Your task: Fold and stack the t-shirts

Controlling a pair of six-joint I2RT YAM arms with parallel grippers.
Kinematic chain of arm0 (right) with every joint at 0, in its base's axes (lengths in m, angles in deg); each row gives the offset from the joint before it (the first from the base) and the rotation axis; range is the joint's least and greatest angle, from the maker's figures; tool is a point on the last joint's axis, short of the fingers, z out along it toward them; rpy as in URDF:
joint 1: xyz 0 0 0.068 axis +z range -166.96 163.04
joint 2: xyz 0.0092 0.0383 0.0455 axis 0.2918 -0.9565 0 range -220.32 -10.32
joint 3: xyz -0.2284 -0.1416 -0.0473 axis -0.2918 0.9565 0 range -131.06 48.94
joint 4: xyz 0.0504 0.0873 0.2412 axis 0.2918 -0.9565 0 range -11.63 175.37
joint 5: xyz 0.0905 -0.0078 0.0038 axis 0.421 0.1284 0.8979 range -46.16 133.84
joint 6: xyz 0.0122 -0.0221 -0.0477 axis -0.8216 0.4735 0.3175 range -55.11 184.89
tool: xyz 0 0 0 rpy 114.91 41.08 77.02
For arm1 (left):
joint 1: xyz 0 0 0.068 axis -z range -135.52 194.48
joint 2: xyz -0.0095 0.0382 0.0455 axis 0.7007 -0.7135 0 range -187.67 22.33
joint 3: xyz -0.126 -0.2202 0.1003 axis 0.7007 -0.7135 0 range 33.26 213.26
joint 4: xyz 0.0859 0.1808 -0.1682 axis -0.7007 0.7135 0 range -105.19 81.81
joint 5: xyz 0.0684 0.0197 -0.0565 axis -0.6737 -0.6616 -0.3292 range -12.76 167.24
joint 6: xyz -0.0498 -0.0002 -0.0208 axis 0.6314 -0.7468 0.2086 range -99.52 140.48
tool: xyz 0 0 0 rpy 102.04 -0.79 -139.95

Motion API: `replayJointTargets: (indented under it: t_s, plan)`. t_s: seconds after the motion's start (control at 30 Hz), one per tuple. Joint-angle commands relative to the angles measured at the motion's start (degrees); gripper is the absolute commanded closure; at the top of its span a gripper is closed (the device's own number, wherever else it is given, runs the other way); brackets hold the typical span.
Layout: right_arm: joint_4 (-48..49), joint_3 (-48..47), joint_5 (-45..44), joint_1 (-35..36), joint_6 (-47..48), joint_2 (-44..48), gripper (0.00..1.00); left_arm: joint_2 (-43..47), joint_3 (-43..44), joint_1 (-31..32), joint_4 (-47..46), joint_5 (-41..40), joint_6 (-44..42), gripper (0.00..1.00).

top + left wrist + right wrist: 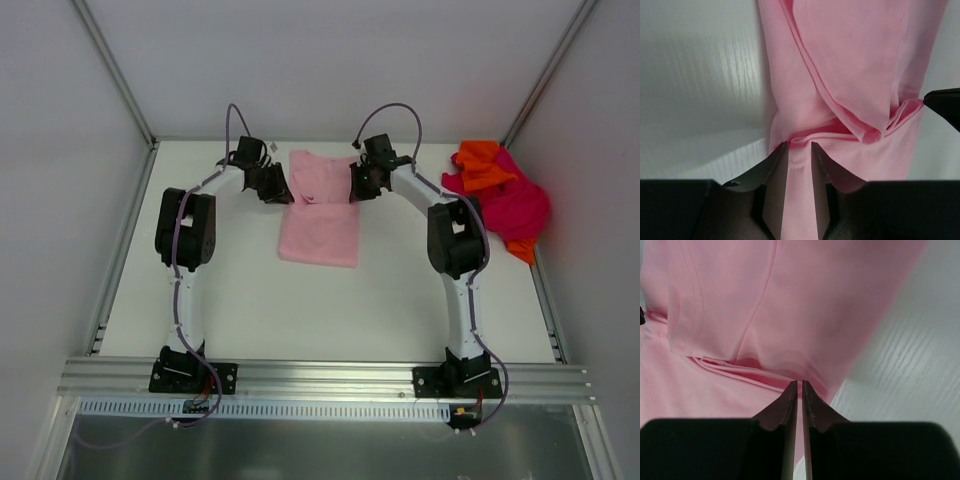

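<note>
A pink t-shirt (320, 228) lies at the table's far middle, its near part doubled over along a crosswise fold. My left gripper (276, 188) is at the shirt's left edge. In the left wrist view its jaws (800, 150) stand a little apart with pink cloth (850, 75) filling the gap and creases running into the tips. My right gripper (360, 186) is at the right edge. In the right wrist view it (800, 386) is nearly closed on the fold of the shirt (765, 305). A heap of orange and magenta t-shirts (505, 195) lies at the far right.
White enclosure walls stand close on the left, back and right of the white table (300, 310). A metal rail (320, 378) runs along the near edge, where both arm bases are bolted. The right gripper's black tip (945, 102) shows at the right edge of the left wrist view.
</note>
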State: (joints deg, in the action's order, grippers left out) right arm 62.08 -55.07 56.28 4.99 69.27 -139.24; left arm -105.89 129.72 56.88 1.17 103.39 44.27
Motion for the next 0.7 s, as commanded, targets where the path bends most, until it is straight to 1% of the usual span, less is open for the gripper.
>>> replayJointTargets:
  t_s: [0.0,0.07,0.1,0.13,0.17,0.2,0.23,0.27,0.3,0.33,0.37,0.4,0.43,0.47,0.5,0.53,0.57,0.63,0.67]
  plan:
    - [-1.67,-7.41,-1.72,0.11,2.38,0.16,0.88,0.52,5.3,0.08,3.31,-2.33,-3.22,0.74]
    - [-3.51,-10.59,-1.03,-0.16,2.47,0.77,0.88,1.92,6.62,-0.01,5.43,-2.42,-4.8,0.68]
    - [-4.39,-11.56,0.11,-0.16,2.3,2.52,0.84,4.45,6.63,-0.01,6.13,-2.6,-5.15,0.64]
    - [-4.4,-12.18,0.73,-0.16,2.21,3.93,0.75,6.13,6.02,-0.01,6.58,-2.95,-5.42,0.6]
    - [-4.22,-12.01,1.26,-0.25,1.86,5.6,0.72,9.97,5.14,-0.1,6.58,-3.3,-5.42,0.46]
    - [-4.31,-11.75,1.79,-0.25,1.51,9.01,0.67,12.27,2.79,-0.01,6.75,-4.43,-5.51,0.41]
    - [-4.83,-11.48,1.96,-0.25,1.25,10.87,0.51,14.47,1.28,-0.1,6.76,-4.88,-5.86,0.37]
    - [-6.05,-10.09,2.31,-0.25,1.24,12.8,0.43,16.84,-0.12,-0.01,7.28,-5.32,-6.04,0.27]
    - [-6.41,-8.6,2.49,-0.25,1.07,14.91,0.37,21.48,-3.36,-0.01,7.89,-5.76,-6.21,0.25]
    - [-6.42,-6.41,2.58,-0.16,0.89,19.45,0.25,23.79,-5.48,-0.01,8.42,-6.63,-5.95,0.24]
    - [-6.42,-1.08,2.84,-0.16,0.63,21.94,0.2,26.25,-7.59,-0.01,8.51,-6.55,-5.51,0.22]
    - [-6.16,2.2,2.93,0.02,0.11,24.4,0.15,31.32,-12.92,0.16,8.25,-6.38,-5.16,0.18]
    - [-5.55,5.8,2.41,0.19,-0.33,29.55,0.1,33.63,-15.84,0.43,7.99,-7.77,-4.46,0.15]
    - [-5.28,13.05,1.8,0.37,-0.95,31.87,0.09,38.26,-21.35,0.69,7.64,-9.09,-3.85,0.12]
    - [-4.67,16.87,1.79,0.72,-2.52,34.07,0.09,40.49,-23.93,0.95,7.29,-9.88,-3.23,0.11]
    - [-4.49,23.43,1.62,0.89,-3.41,37.92,0.09,43.82,-26.3,1.39,6.93,-10.07,-2.09,0.11]
    - [-4.57,26.54,1.09,1.24,-4.2,39.52,0.09,45.24,-30.77,1.74,6.5,-10.33,-1.47,0.11]
    - [-5.1,32.08,0.39,2.39,-7.8,43.38,0.09,47.53,-34.66,3.93,6.23,-11.21,0.28,0.11]
    - [-4.84,37.85,-1.18,3.17,-9.46,44.62,0.1,49.63,-38.25,4.9,6.05,-12.86,1.07,0.11]
